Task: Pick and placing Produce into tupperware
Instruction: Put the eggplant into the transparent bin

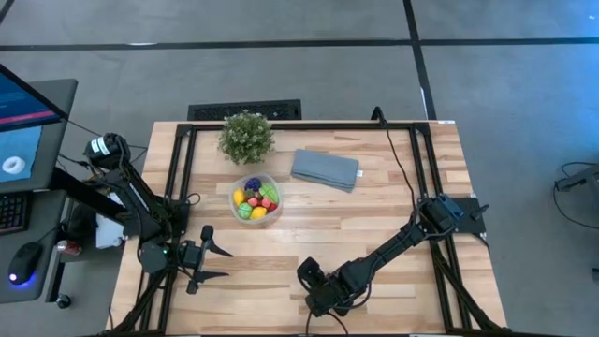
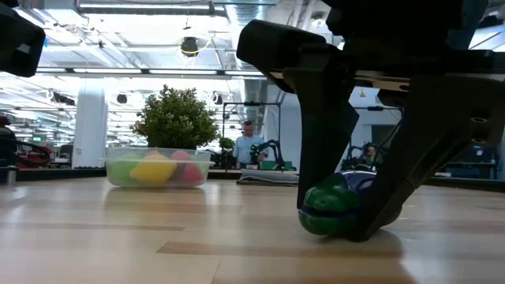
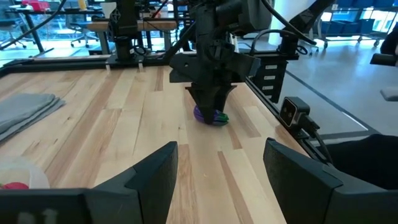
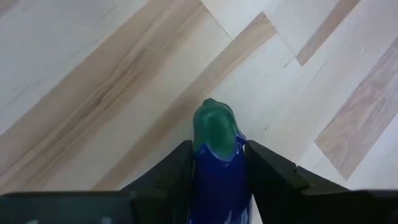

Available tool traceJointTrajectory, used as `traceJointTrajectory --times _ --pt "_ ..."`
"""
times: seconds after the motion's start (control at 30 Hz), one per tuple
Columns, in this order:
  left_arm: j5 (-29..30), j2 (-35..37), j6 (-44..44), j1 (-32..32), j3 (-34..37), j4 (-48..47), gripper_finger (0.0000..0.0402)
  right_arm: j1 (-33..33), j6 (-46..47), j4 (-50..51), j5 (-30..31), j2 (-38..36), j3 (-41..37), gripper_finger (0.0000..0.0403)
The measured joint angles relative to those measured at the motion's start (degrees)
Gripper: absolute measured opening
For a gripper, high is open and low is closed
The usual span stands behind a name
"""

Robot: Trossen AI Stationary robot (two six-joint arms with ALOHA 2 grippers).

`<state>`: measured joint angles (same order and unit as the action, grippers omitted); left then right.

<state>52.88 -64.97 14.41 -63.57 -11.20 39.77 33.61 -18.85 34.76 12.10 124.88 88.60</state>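
A toy eggplant [image 4: 217, 171], purple-blue with a green cap [image 4: 214, 127], lies near the table's front edge, and my right gripper [image 1: 316, 292] is shut on it. It also shows in the low view [image 2: 335, 207] and the left wrist view [image 3: 210, 116]. The clear round tupperware [image 1: 255, 198] stands mid-table and holds several toy fruits, yellow, green, red and purple. My left gripper [image 1: 217, 262] is open and empty at the front left, pointing toward the table's right edge. My right gripper pinches the eggplant's purple-blue body [image 4: 219, 163] between its two fingers [image 4: 171, 174], just behind the green cap. The fingers come from above, pointing down, one on each side of the body. In the low view the eggplant's underside [image 2: 327, 229] sits at the table top.
A leafy potted plant [image 1: 246, 136] stands at the far edge behind the tupperware. A flat grey-blue folded cloth [image 1: 326, 169] lies to its right. Bare wood [image 1: 281, 253] lies between the tupperware and the two grippers. People show in the room beyond the table.
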Motion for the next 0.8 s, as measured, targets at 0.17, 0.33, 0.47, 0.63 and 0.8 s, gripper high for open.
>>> traceJointTrajectory --times 0.17,0.33,0.47,0.63,0.8 --pt "0.0 0.0 0.0 0.0 0.0 0.0 0.0226 0.0 0.9 2.5 1.4 0.1 0.9 0.0161" --pt "0.0 0.0 0.0 0.0 0.0 0.0 0.0226 -0.1 0.9 7.9 5.1 0.3 3.7 0.0155" --pt "0.0 0.0 0.0 0.0 0.0 0.0 0.0226 -0.1 0.9 11.2 6.9 0.3 5.6 0.0160" --pt "0.0 0.0 0.0 0.0 0.0 0.0 0.0226 -0.3 0.9 14.8 9.7 0.2 7.7 0.0161" --pt "0.0 0.0 0.0 0.0 0.0 0.0 0.0226 -1.3 0.9 18.6 12.8 0.2 10.0 0.0153"
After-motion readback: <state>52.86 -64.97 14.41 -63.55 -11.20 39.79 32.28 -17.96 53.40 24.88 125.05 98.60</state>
